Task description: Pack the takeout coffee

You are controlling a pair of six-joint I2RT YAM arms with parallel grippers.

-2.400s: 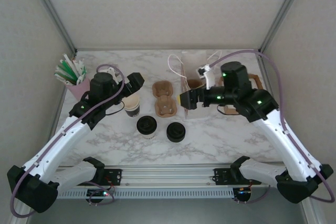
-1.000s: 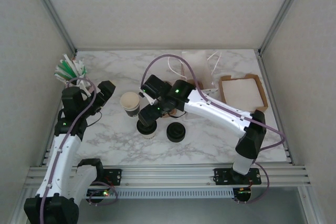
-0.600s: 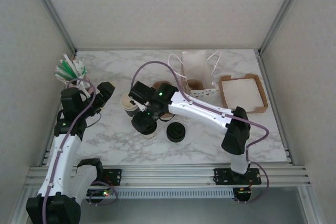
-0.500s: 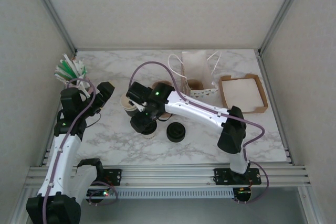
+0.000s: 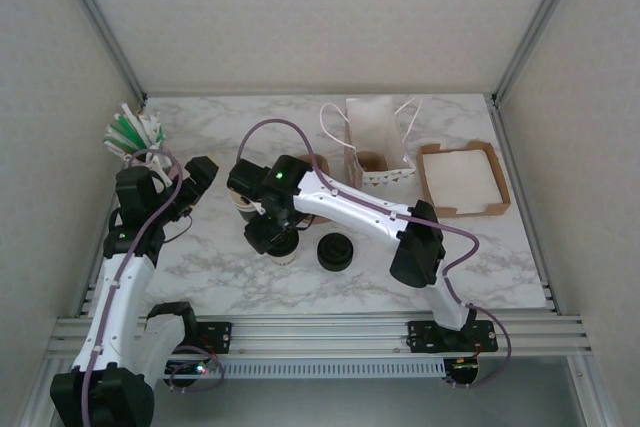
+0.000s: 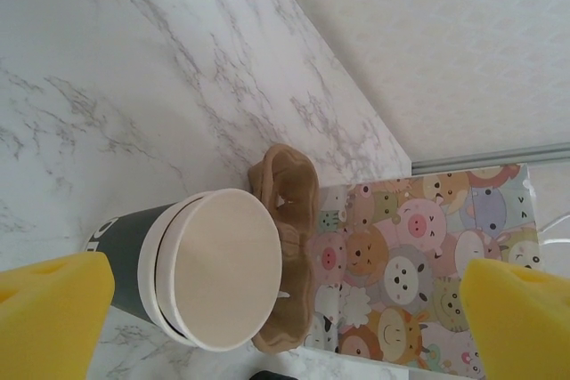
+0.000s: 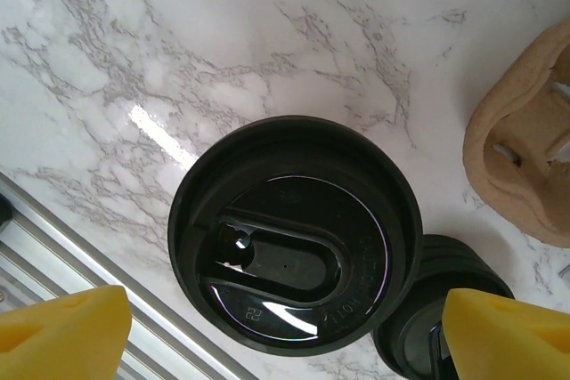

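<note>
The takeout coffee (image 7: 294,238), a paper cup under a round black lid, stands near the table's front. My right gripper (image 7: 285,335) hangs open straight above it. Its yellow fingertips (image 7: 62,331) sit either side of the lid, clear of the rim. From above, the right gripper (image 5: 268,232) covers most of the takeout coffee (image 5: 284,247). My left gripper (image 5: 203,182) is open at the left with nothing between its fingers. In its own view the left gripper (image 6: 283,322) faces a lidless cup (image 6: 214,269).
A separate black lid (image 5: 335,252) lies just right of the coffee. A brown pulp carrier (image 7: 525,175) sits behind it, and a white paper bag (image 5: 378,132) stands further back. An open cardboard box (image 5: 462,179) is at the right and a pink cup of stirrers (image 5: 130,137) far left.
The right arm has swung from the bag across to the left and settled over the lidded cup. The left arm drew back from the lidless cup and has since held still.
</note>
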